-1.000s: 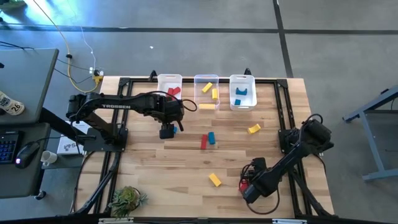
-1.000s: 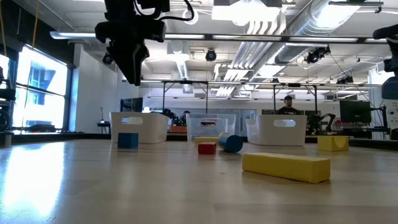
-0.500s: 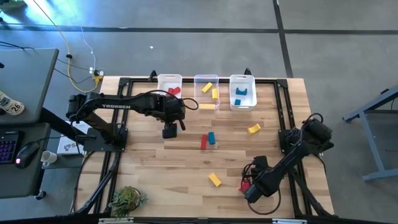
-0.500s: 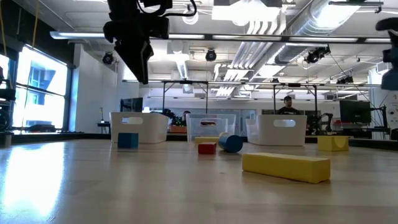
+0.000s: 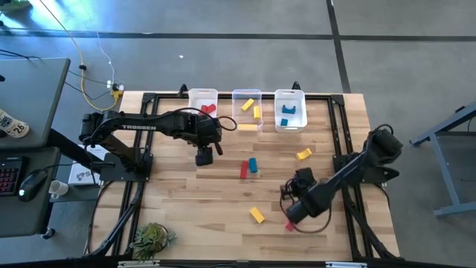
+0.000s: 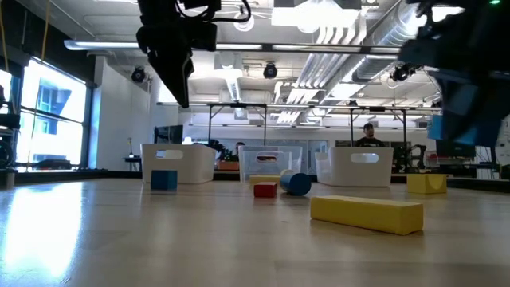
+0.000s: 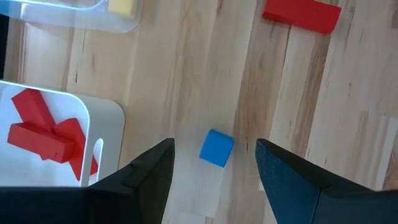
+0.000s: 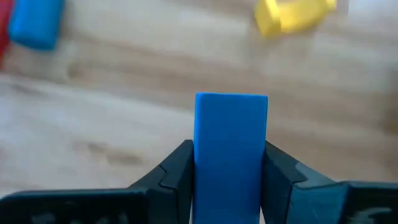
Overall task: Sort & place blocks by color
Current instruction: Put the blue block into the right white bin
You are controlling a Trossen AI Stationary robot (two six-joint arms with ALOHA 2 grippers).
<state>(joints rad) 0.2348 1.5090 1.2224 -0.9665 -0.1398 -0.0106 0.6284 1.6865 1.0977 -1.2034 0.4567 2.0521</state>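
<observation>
**Desk:** Blue block clamped upright in right pincer, raised above the near right of the surface. Bound, by the look of it, for the blue bin at the far edge.

**Field:** Best carried high, then released square over the bin's mouth, clear of the rim.

**Desk:** Left pincer half open, hovering over blue cube, near red bin.

**Field:** Worth lowering straight down, one finger either side, well off the bin wall.

**Desk:** Room to move?

**Field:** Plenty mid-surface. Red bar, blue bar and yellow block lying under the likely path. No trouble if kept high. Red block close to near edge.
</observation>
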